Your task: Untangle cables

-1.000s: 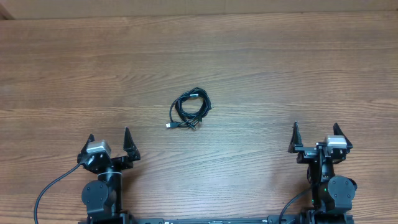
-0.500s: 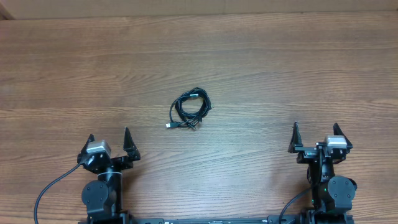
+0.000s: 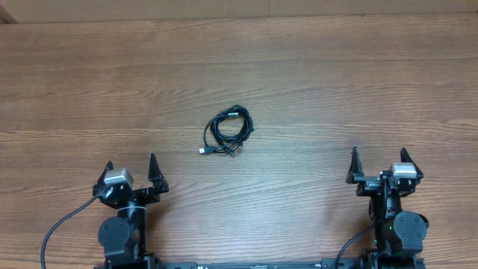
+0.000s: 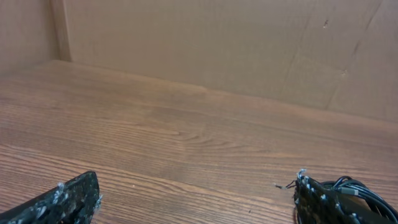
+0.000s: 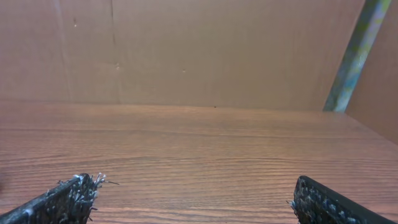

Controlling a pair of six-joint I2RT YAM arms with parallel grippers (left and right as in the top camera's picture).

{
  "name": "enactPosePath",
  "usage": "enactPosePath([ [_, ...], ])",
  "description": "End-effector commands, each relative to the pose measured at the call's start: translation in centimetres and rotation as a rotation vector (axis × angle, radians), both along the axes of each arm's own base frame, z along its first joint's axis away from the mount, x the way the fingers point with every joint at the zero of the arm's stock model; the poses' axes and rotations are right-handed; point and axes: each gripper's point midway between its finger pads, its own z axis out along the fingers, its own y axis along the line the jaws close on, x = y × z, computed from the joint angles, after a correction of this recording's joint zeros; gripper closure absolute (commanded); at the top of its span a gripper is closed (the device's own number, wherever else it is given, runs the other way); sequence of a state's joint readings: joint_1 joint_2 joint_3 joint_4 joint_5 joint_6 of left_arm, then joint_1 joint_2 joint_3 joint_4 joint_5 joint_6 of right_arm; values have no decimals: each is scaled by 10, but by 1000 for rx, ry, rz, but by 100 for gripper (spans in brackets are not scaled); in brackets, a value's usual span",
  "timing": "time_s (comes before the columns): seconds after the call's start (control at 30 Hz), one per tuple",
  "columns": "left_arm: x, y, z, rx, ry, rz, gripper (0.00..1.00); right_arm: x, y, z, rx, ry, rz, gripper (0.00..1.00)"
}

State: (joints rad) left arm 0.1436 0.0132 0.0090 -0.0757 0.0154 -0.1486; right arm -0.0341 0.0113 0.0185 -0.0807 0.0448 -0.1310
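A small coiled bundle of black cable (image 3: 230, 128) lies on the wooden table, near the middle, with a plug end sticking out at its lower left. Part of it shows at the right edge of the left wrist view (image 4: 357, 185), behind the right finger. My left gripper (image 3: 131, 170) is open and empty at the near left, well short of the cable. My right gripper (image 3: 378, 161) is open and empty at the near right, far from the cable. Both sets of fingers (image 4: 196, 196) (image 5: 193, 196) are spread wide over bare wood.
The wooden table (image 3: 336, 82) ends at a brown cardboard wall at the back (image 4: 217, 43). A green-grey upright post (image 5: 354, 56) stands at the far right in the right wrist view.
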Motion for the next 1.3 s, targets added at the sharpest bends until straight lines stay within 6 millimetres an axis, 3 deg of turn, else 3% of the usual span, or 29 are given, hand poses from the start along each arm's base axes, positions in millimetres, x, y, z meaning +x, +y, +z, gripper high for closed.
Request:
enactPosePath([
  [0.0, 0, -2, 0, 22, -2, -12, 0, 0, -2, -3, -2, 3, -10, 0],
  [0.4, -1, 7, 0, 73, 4, 41, 1, 0, -2, -3, -1, 3, -10, 0],
  [0.9, 0, -1, 3, 46, -10, -7, 1, 0, -2, -3, -2, 3, -10, 0],
  [1.03, 2, -13, 13, 29, -56, -77, 0, 0, -2, -3, -2, 3, -10, 0],
  [1.27, -2, -25, 52, 36, -175, -143, 0, 0, -2, -3, -2, 3, -10, 0],
])
